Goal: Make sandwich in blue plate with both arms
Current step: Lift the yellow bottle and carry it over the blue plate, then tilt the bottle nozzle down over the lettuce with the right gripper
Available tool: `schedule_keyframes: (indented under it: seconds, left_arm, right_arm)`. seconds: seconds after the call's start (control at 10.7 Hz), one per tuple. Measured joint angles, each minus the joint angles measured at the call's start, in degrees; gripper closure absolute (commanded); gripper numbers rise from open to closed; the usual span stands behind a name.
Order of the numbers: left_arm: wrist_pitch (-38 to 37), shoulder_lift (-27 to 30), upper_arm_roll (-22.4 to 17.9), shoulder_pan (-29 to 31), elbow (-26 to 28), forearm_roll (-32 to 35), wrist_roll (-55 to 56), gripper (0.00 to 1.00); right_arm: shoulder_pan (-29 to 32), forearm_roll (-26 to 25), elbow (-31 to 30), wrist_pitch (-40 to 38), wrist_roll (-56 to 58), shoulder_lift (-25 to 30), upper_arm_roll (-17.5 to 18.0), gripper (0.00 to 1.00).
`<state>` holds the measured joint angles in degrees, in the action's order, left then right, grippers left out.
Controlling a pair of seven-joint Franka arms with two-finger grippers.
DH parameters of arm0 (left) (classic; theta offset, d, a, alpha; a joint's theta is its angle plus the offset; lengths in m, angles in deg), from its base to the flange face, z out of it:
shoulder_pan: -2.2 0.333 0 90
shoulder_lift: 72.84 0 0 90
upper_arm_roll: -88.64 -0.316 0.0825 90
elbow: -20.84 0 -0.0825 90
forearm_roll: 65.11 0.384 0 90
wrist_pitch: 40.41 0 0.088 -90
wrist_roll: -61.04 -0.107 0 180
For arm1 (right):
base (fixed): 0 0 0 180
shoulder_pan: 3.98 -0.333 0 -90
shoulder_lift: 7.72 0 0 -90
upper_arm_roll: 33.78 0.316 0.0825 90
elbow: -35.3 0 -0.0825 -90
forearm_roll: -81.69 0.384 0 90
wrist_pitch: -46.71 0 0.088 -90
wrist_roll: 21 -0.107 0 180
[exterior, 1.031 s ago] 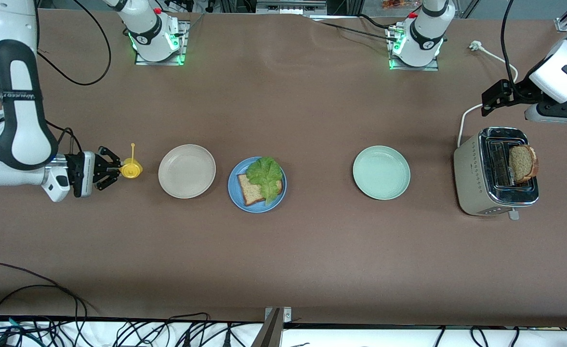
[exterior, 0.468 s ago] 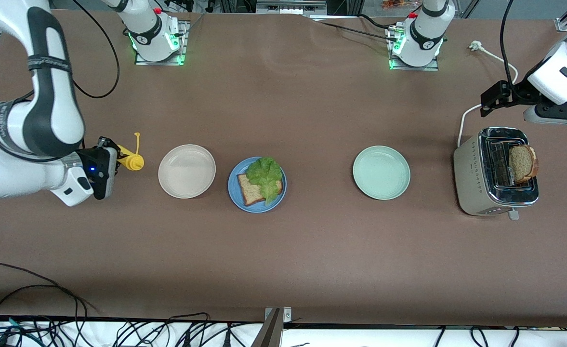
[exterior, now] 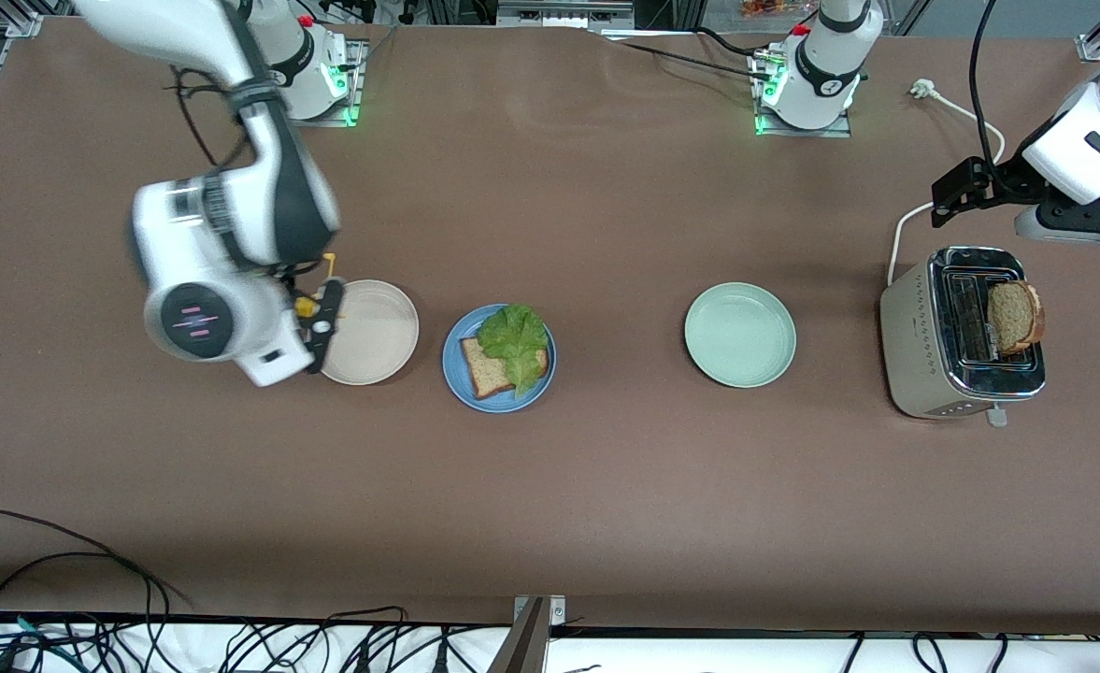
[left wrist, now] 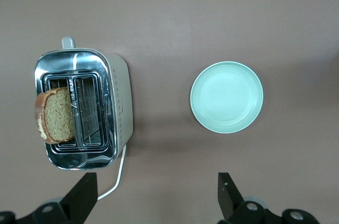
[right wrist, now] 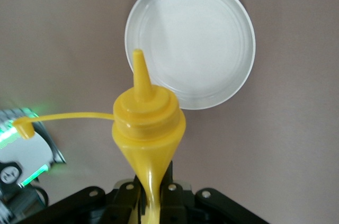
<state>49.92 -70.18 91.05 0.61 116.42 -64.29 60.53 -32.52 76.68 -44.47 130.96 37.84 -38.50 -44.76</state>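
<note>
Yellow sauce bottle (right wrist: pixel 148 128) sat pinched by its body betw. the right gripper (right wrist: pixel 151 192) fingers, clamped tight on it; open cap dangled on its strap, nozzle aimed out over the beige plate (right wrist: pixel 206 49). Gripper hung over that plate's edge toward the right arm's end of the desk (exterior: pixel 550 486). Judged: bottle carried this way so sauce can go on the filling next, w/ the beige plate simply lying on the way.

Left gripper (left wrist: pixel 156 197) fingers spread fully apart, holding nothing, over the desk near the toaster (left wrist: pixel 85 110). A bread slice (left wrist: pixel 55 115) stood up out of one slot; prob. this arm waits to lift it as the top slice. Pale green plate (exterior: pixel 739 335) lay bare, betw. toaster and blue plate.

Blue plate (exterior: pixel 461 374) sat mid-desk beside the beige one, carrying one bread slice (exterior: pixel 484 369) w/ lettuce leaf (exterior: pixel 514 338) on it. Sandwich half built, top slice not yet on.
</note>
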Motion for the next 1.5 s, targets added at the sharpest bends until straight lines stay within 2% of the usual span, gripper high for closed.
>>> schedule_keyframes:
  seconds: [0.19,0.47,0.94,1.12,1.5]
  left_arm:
    - [0.0,0.0,0.0,0.0,0.0,0.0,0.0,0.0]
    - [0.0,0.0,0.0,0.0,0.0,0.0,0.0,0.0]
    - [0.0,-0.1,0.0,0.0,-0.1,0.0,0.0,0.0]
    - [0.0,-0.1,0.0,0.0,-0.1,0.0,0.0,0.0]
    - [0.0,-0.1,0.0,0.0,-0.1,0.0,0.0,0.0]
  right_arm:
    - [-6.4,-7.2,0.4,-0.1,-3.9,-2.1,0.0,0.88]
    - [-11.1,-14.2,1.0,0.0,-8.2,-5.5,-0.1,0.87]
    - [-24.1,-32.9,5.1,-0.2,-9.7,-10.3,0.0,0.86]
    - [-26.3,-35.1,6.0,-0.4,-10.0,-12.0,-0.2,0.86]
    - [-25.9,-35.4,6.5,-0.4,-10.0,-12.5,-0.9,0.86]
